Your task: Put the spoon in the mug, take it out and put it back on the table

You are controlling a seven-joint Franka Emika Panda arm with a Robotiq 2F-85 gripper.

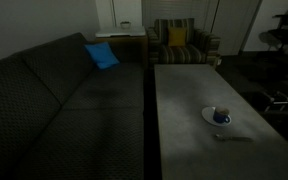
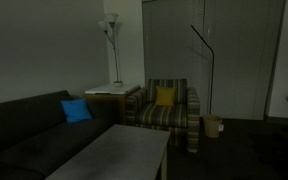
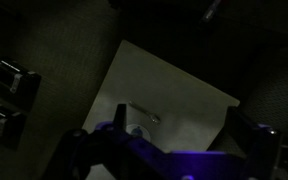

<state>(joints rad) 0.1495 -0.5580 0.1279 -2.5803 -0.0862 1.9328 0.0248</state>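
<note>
Wrist view showed the tool (image 3: 167, 138) spread wide and empty, high over the desk (image 3: 179, 90). In an exterior view the spoon (image 1: 234, 138) lay on the desk just beside the saucer (image 1: 208, 117) under the mug (image 1: 222, 116). We judged a straight descent, jaws across the handle, best.

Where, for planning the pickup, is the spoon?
In an exterior view the spoon lies on the grey table near its picture-right edge, just in front of the blue mug on its saucer.

Dark sofa (image 1: 54, 95), blue cushion (image 1: 101, 55), striped armchair (image 1: 180, 45)
</note>
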